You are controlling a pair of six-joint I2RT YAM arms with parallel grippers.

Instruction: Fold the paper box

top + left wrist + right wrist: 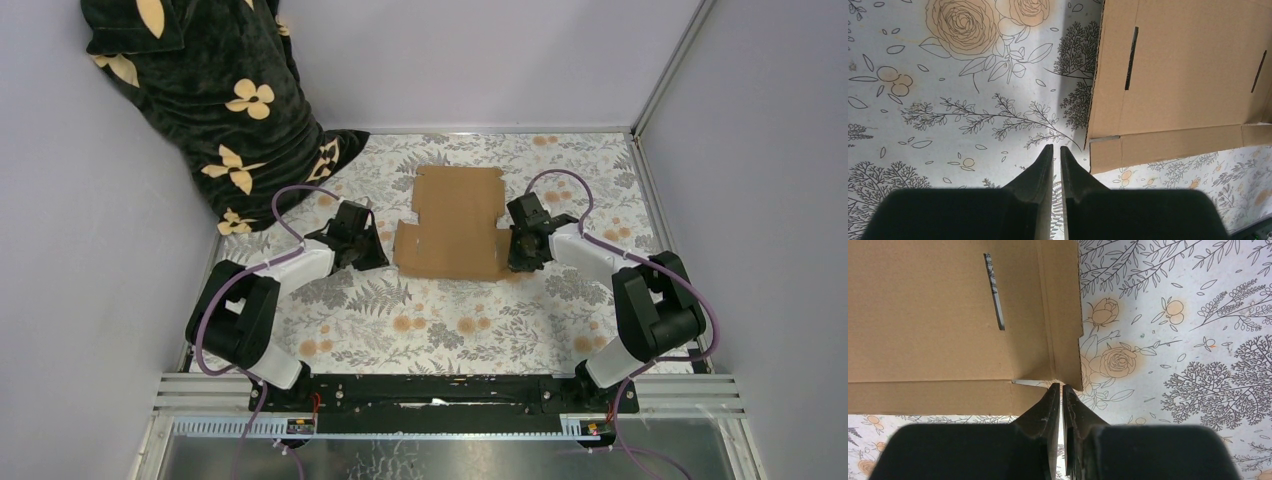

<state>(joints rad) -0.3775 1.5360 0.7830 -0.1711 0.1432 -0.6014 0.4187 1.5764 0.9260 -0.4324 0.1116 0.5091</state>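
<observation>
Unfolded paper box (455, 225) lies flat on the worktop (400, 330), toward the far side between the arms; neither tool is gripping anything.
My read on handling: light, stiff corrugated board that'll skate on the floral cover and bend cleanly only at the score lines. So pinch a free flap edge, e.g. the narrow right side flap (1065, 305) or the near strip (1178, 145), hinge it up, and keep off the mid-panel. No container yet: walls down, sheet holds nothing. The left tool (1056, 150) is nearly closed to a slim slit, empty, just off the near-left corner and not touching. The right tool (1060, 387) is likewise near-closed, tips at the near-right corner notch; can't tell contact. Slots (1131, 57) are unfilled.
</observation>
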